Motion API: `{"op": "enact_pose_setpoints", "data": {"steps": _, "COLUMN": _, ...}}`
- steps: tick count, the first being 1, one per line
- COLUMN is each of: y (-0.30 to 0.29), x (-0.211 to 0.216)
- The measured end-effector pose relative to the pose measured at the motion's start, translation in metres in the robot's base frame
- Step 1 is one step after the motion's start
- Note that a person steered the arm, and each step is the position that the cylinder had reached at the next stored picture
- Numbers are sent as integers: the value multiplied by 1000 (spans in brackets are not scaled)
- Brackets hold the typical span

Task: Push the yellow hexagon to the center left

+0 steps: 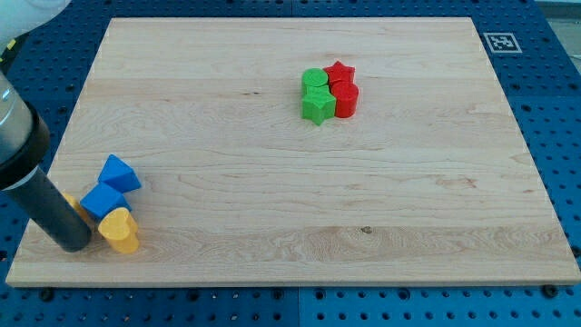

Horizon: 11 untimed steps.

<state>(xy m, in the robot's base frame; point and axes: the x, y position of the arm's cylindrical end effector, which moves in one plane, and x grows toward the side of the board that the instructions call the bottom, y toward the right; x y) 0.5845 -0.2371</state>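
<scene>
My tip (74,243) rests on the wooden board (290,182) near its bottom left corner. A sliver of a yellow block (72,201) shows just right of the rod, mostly hidden behind it; I cannot make out its shape. A yellow heart-like block (121,231) lies right of the tip, touching or nearly touching the rod. A blue block (102,201) sits just above the heart, and a blue triangle-like block (119,173) lies above that.
A tight cluster sits at the upper middle right: a green round block (315,80), a green star (317,106), a red star (339,72) and a red cylinder (346,99). A printed marker (499,42) is on the blue table just right of the board's top right corner.
</scene>
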Motion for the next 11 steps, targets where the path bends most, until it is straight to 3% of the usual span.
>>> {"op": "enact_pose_setpoints", "data": {"steps": 6, "y": -28, "x": -21}}
{"op": "enact_pose_setpoints", "data": {"steps": 11, "y": -35, "x": -137}}
